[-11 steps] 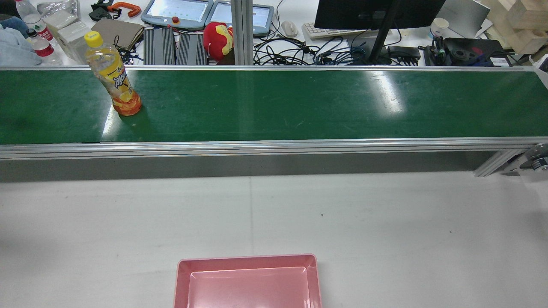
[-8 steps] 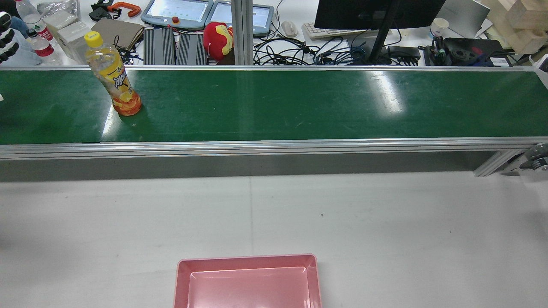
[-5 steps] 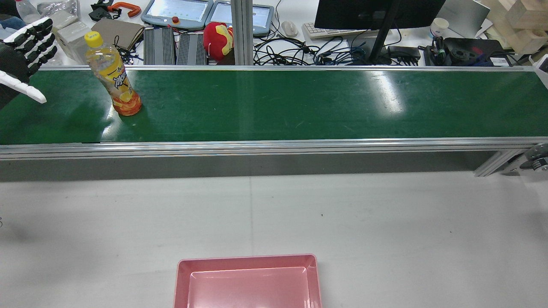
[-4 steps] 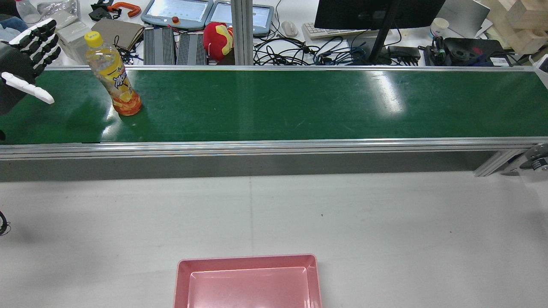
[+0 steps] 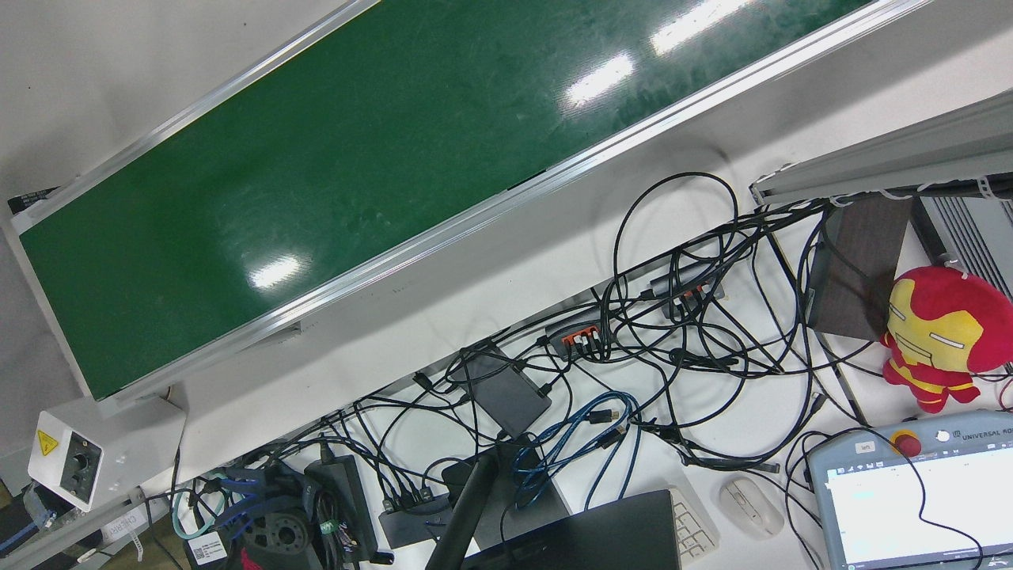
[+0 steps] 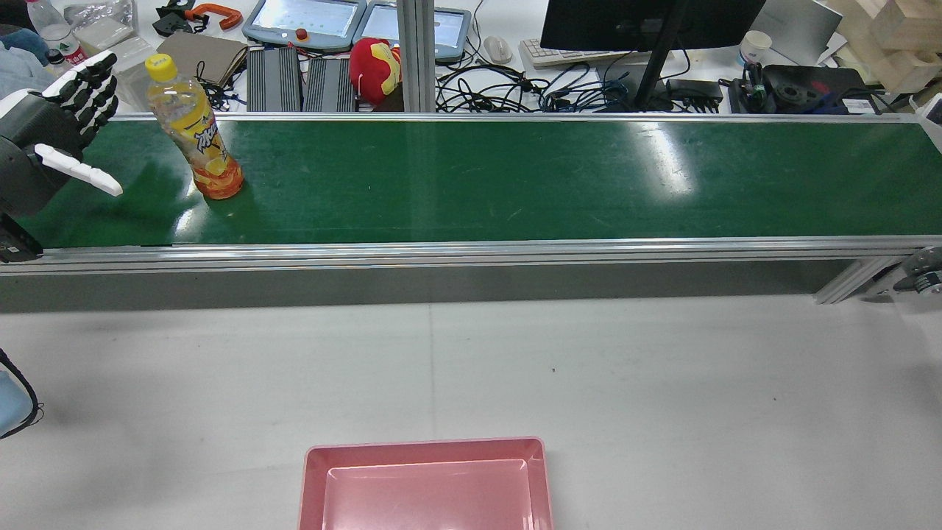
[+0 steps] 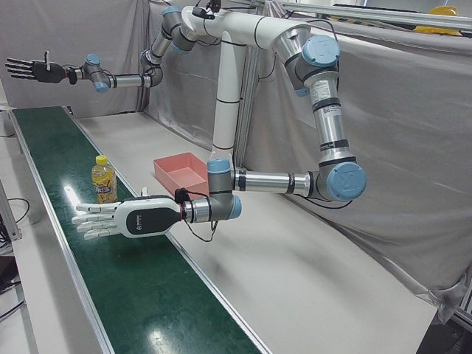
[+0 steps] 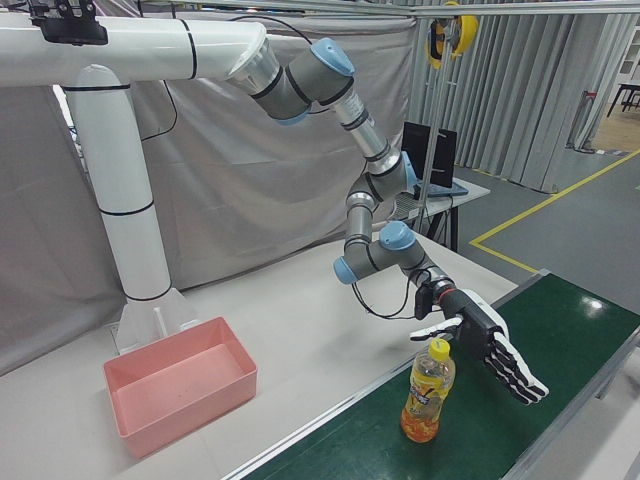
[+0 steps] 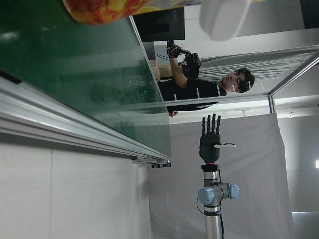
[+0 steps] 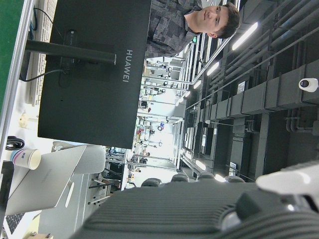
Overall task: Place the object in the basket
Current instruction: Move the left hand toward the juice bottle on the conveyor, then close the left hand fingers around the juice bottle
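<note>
Bottle: the yellow-capped clear plastic bottle of orange drink [image 6: 195, 132] stands upright on the green conveyor belt [image 6: 515, 177], well apart from the pink rectangular plastic basket [image 6: 425, 482] on the worktop [image 6: 662, 383].
Left hand [image 6: 62, 129]: fingers spread wide, empty, beside the bottle, not touching.
Right hand [image 7: 33, 70]: splayed, empty, raised far off.
Risk: a sideways nudge from the outstretched fingers could topple the tall bottle, which would then roll along the belt.

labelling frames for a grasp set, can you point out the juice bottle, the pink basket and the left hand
juice bottle [image 6: 197, 132], rear view, on its yellow label
pink basket [image 6: 425, 448], rear view, on its far rim
left hand [image 7: 129, 218], left-front view, on the back of the hand, fingers spread
</note>
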Motion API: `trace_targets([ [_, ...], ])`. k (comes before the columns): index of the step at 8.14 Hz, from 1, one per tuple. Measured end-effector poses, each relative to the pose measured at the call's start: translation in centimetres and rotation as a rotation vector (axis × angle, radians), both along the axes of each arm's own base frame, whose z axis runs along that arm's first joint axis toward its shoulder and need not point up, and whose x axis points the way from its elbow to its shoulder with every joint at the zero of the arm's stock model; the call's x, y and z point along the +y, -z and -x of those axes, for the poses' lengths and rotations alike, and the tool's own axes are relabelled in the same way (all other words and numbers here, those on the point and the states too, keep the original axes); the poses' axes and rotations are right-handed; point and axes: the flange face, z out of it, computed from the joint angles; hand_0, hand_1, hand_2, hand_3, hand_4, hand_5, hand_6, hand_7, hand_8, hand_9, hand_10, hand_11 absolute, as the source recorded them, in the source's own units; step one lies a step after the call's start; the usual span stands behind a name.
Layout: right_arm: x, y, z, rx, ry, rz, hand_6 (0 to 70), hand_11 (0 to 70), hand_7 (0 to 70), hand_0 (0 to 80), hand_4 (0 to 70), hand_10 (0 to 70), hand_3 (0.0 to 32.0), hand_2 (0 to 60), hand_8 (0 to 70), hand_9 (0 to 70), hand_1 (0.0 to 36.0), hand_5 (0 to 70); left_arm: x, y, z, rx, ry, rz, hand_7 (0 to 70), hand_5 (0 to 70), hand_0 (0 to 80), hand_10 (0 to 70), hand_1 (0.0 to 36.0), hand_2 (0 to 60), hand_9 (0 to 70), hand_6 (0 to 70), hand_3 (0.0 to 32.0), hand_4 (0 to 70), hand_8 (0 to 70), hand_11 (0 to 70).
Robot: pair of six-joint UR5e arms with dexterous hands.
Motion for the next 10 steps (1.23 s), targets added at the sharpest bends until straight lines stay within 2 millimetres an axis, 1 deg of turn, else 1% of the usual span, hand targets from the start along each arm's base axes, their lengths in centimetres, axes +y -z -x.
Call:
trace_targets([
  [2, 0.0, 0.0, 0.0, 0.0, 0.001, 0.0, 0.0, 0.0, 0.0, 0.0, 0.0, 0.0, 0.0, 0.0, 0.0, 0.0, 0.0, 0.0, -0.8, 2.0, -1.0, -0.013, 0.002, -0.008, 0.0, 13.5, 80.0, 0.0, 9.7, 0.0, 1.4, 0.0, 0.0, 5.9, 1.5, 1.9],
  [3, 0.0, 0.0, 0.0, 0.0, 0.0, 0.0, 0.0, 0.0, 0.0, 0.0, 0.0, 0.0, 0.0, 0.0, 0.0, 0.0, 0.0, 0.0, -1.1, 3.5, -2.6, -0.011, -0.017, -0.013, 0.0, 13.8, 80.0, 0.0, 9.7, 0.0, 1.6, 0.0, 0.0, 5.3, 1.6, 1.8],
  [4, 0.0, 0.0, 0.0, 0.0, 0.001, 0.0, 0.0, 0.0, 0.0, 0.0, 0.0, 0.0, 0.0, 0.0, 0.0, 0.0, 0.0, 0.0, -1.0, 4.2, -4.0, -0.009, -0.037, -0.015, 0.0, 14.6, 80.0, 0.0, 9.7, 0.0, 2.4, 0.0, 0.0, 6.3, 2.1, 2.0],
  [5, 0.0, 0.0, 0.0, 0.0, 0.001, 0.0, 0.0, 0.0, 0.0, 0.0, 0.0, 0.0, 0.0, 0.0, 0.0, 0.0, 0.0, 0.0, -1.0, 4.8, -4.9, -0.009, -0.049, -0.015, 0.0, 14.7, 80.0, 0.0, 9.8, 0.0, 2.3, 0.0, 0.0, 6.4, 2.1, 2.4],
  [6, 0.0, 0.0, 0.0, 0.0, 0.0, -0.001, 0.0, 0.0, 0.0, 0.0, 0.0, 0.0, 0.0, 0.0, 0.0, 0.0, 0.0, 0.0, -1.1, 5.2, -5.4, -0.01, -0.054, -0.013, 0.0, 14.9, 80.0, 0.0, 9.8, 0.0, 2.6, 0.0, 0.0, 6.5, 2.3, 2.2],
  [8, 0.0, 0.0, 0.0, 0.0, 0.0, 0.0, 0.0, 0.0, 0.0, 0.0, 0.0, 0.0, 0.0, 0.0, 0.0, 0.0, 0.0, 0.0, -1.3, 5.6, -5.8, -0.009, -0.058, -0.012, 0.0, 19.5, 80.0, 0.6, 10.1, 0.0, 4.7, 0.0, 0.0, 9.1, 3.8, 3.5],
  [9, 0.0, 0.0, 0.0, 0.0, 0.0, -0.001, 0.0, 0.0, 0.0, 0.0, 0.0, 0.0, 0.0, 0.0, 0.0, 0.0, 0.0, 0.0, -1.4, 5.9, -6.2, -0.009, -0.063, -0.012, 0.0, 19.1, 80.0, 0.9, 10.0, 0.0, 3.7, 0.0, 0.0, 8.6, 3.0, 4.0],
  [10, 0.0, 0.0, 0.0, 0.0, 0.001, -0.001, 0.0, 0.0, 0.0, 0.0, 0.0, 0.0, 0.0, 0.0, 0.0, 0.0, 0.0, 0.0, -1.8, 6.4, -6.8, -0.007, -0.067, -0.012, 0.0, 19.9, 80.0, 0.8, 10.3, 0.0, 4.3, 0.0, 0.0, 8.8, 3.5, 3.9],
])
